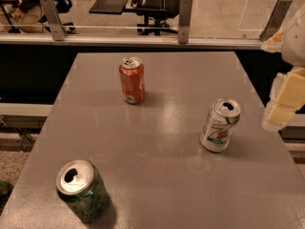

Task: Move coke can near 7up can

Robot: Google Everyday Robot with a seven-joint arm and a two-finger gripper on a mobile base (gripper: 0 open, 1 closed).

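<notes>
The coke can (132, 80), orange-red with a silver top, stands upright on the grey table (167, 142), towards the far middle. The 7up can (219, 125), white with green markings and a red spot, stands upright at the right of the table. The two cans are well apart. My gripper (285, 101) shows as pale yellow-white blocks at the right edge of the view, just right of the 7up can and off the table's right side. It holds nothing that I can see.
A dark green can (82, 190) stands at the near left corner of the table. A glass railing with metal posts (185, 14) runs behind the table's far edge, with office chairs (162, 4) beyond it. The floor drops away on both sides.
</notes>
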